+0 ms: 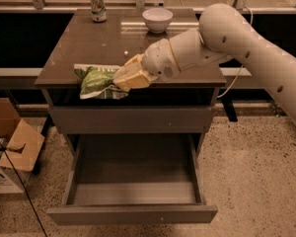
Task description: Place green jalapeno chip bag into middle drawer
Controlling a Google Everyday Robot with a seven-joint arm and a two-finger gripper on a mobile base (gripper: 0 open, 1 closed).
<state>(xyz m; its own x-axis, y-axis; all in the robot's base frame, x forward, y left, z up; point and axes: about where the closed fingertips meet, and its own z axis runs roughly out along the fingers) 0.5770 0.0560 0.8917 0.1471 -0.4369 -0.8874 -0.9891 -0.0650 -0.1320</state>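
One high camera, looking down at the front of the desk.
It faces the desk head-on from above, fairly near. The desk top fills the upper half and the open drawer the lower half, with floor on both sides. The arm comes in from the right edge, and the gripper is near the centre, at the desk's front edge against the chip bag.
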